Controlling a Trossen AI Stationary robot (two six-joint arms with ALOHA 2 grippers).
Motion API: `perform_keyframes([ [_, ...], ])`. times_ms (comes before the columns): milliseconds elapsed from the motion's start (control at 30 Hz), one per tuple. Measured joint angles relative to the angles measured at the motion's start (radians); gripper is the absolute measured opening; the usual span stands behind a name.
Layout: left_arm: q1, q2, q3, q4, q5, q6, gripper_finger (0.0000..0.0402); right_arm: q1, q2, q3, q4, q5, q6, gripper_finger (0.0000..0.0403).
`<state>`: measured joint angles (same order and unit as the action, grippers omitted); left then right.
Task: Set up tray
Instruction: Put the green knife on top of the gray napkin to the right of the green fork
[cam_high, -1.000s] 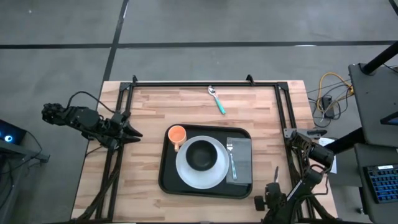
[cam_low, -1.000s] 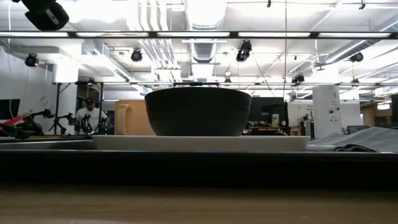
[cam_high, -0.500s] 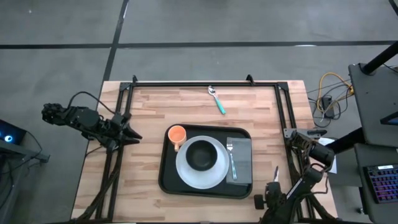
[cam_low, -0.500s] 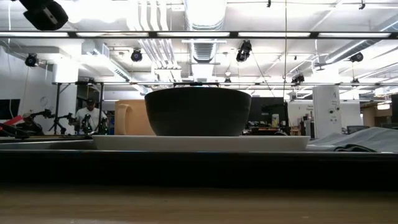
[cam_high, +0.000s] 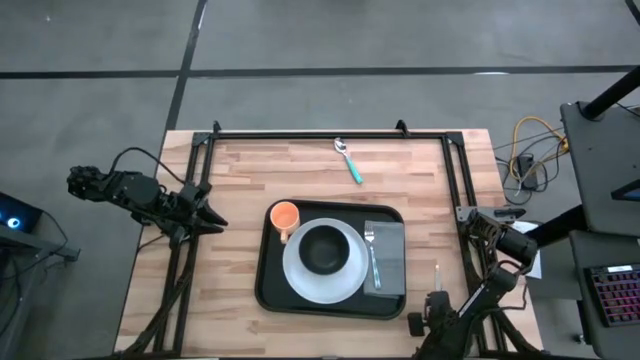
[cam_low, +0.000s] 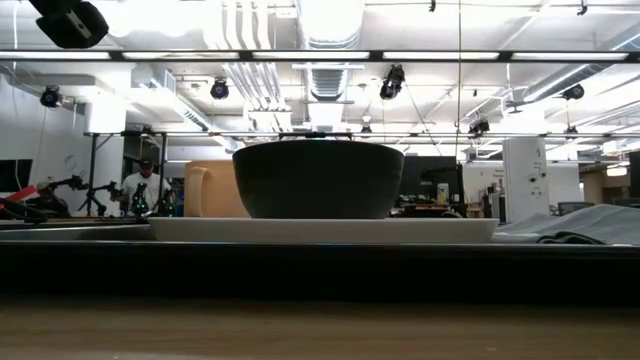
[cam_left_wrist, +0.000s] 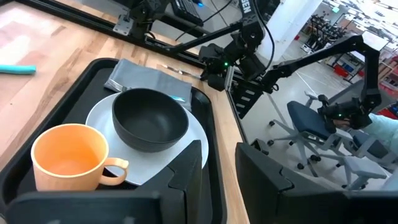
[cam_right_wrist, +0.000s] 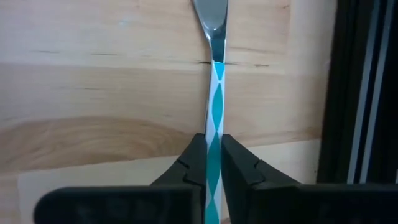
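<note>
From above, the large black rectangular tray (cam_high: 263, 290) sits mid-table already carrying cup, plate, bowl and napkin, so I judge I'm on the cutlery step, with my right gripper (cam_high: 436, 296) low at the table's near right corner over a teal-and-white-handled piece of cutlery (cam_high: 437, 272). Left wrist view: the left gripper (cam_left_wrist: 219, 182) waits off the tray's left side, fingers apart and empty. Right wrist view: fingers now pinched on that handle, which they weren't a second ago; it still has to be lifted and carried to the tray.
</note>
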<state>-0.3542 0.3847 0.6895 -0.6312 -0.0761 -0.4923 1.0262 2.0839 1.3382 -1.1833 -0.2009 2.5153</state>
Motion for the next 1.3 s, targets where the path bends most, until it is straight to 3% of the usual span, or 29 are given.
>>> perform_keyframes([
  [133, 0.0, 0.0, 0.0, 0.0, 0.0, 0.0, 0.0079, -0.018, 0.001, 0.028, -0.053, 0.001, -0.011, 0.0013],
  [233, 0.0, 0.0, 0.0, 0.0, 0.0, 0.0, 0.0079, -0.029, -0.01, 0.063, -0.14, 0.066, -0.019, 0.0012],
  [533, 0.001, 0.0, 0.0, 0.0, 0.0, 0.0, 0.0079, -0.066, -0.048, 0.273, -0.381, 0.144, -0.04, 0.0004],
  [733, 0.0, 0.0, 0.0, 0.0, 0.0, -0.007, 0.0079, -0.093, -0.056, 0.367, -0.383, 0.26, -0.076, 0.0006],
  [1067, 0.0, 0.0, 0.0, 0.0, 0.046, -0.008, 0.0079, -0.091, -0.056, 0.326, -0.387, 0.2, -0.084, 0.0008],
  [1300, 0.0, 0.0, -0.001, 0.0, 0.05, -0.016, 0.0079, -0.061, -0.056, 0.207, -0.307, 0.139, -0.077, 0.0013],
])
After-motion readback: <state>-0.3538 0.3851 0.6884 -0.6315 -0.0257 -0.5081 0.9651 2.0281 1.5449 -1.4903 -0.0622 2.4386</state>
